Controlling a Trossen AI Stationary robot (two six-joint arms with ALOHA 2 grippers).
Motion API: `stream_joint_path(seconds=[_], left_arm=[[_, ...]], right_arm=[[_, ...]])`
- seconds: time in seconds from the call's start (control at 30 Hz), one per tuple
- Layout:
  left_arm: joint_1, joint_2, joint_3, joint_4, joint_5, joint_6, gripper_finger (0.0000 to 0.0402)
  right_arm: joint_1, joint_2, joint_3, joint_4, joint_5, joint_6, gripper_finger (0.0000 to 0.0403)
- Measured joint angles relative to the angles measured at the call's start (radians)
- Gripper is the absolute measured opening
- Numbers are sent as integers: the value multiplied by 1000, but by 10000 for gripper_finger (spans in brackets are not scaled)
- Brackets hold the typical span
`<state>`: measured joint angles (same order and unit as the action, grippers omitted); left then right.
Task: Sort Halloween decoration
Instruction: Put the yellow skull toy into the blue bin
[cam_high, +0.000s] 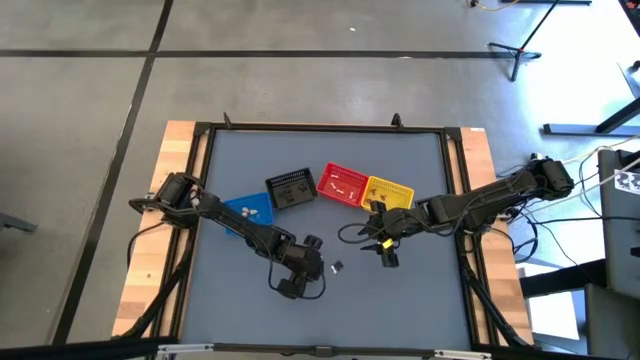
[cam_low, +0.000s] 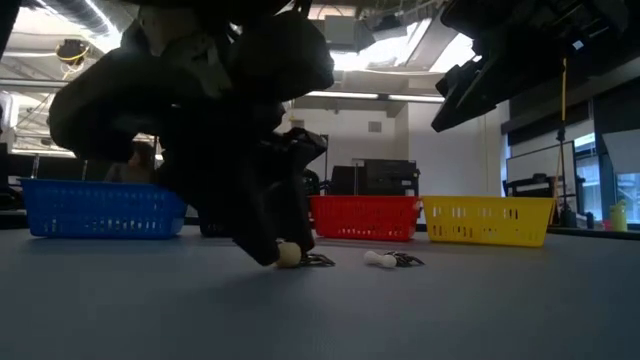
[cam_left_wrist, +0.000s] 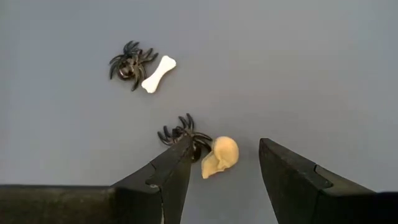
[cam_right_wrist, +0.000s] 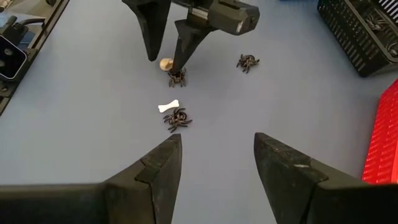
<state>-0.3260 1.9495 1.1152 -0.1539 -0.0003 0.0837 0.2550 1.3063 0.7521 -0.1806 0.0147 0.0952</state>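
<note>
You had no legible text, label, brand, number or sign in any of the four views at this moment. The blue basket (cam_low: 100, 208), the red basket (cam_low: 365, 217) and the yellow basket (cam_low: 487, 220) carried no readable marking on the walls that faced the low camera. A white tag with a dark pattern (cam_high: 628, 181) showed at the high view's right edge, but you could not have read anything on it. The table (cam_high: 410, 300) bore no printing.
</note>
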Motion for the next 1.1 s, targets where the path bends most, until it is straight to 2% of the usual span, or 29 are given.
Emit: stream_joint_path(seconds=[0.2,0.63,1.1], left_arm=[[-1,0,-1,7,-37,0,176],[-2,0,-2,10,-55,-3,102],[-35,0,-2,9,-104,-30,49]], right_arm=[[0,0,0,1,0,0,200],[0,0,0,0,0,0,200],[0,0,0,0,0,0,200]])
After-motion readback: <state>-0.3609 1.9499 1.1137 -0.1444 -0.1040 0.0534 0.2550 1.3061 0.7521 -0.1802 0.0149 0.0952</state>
